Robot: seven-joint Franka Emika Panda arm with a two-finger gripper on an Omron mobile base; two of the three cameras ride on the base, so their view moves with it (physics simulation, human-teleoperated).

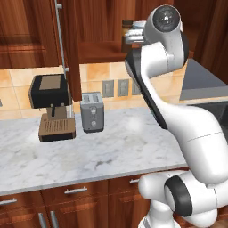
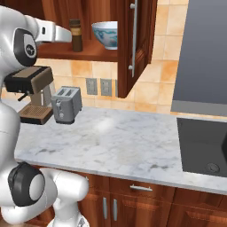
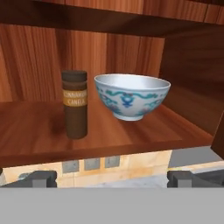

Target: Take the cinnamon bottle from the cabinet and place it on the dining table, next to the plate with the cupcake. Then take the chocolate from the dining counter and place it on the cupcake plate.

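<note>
The cabinet (image 2: pixel 142 26) stands open, its door swung out with the long silver handle (image 2: pixel 133 40). On its shelf (image 3: pixel 35 131) the cinnamon bottle (image 3: pixel 75 105) stands upright, dark brown with a tan label band. It also shows in the right base view (image 2: pixel 76 35), just ahead of my hand. My gripper (image 3: pixel 111 179) is open, a little in front of and above the shelf edge, with nothing between its fingers (image 3: pixel 41 178). From the left the gripper (image 1: pixel 126 33) reaches into the cabinet opening. The dining table, cupcake plate and chocolate are out of view.
A white-and-blue patterned bowl (image 3: pixel 131 96) sits close to the right of the bottle. Below, on the marble counter (image 1: pixel 116 151), stand a coffee machine (image 1: pixel 51 107) and a toaster (image 1: pixel 92 111). A dark cooktop (image 2: pixel 204 146) and range hood (image 2: pixel 204 53) lie to the right.
</note>
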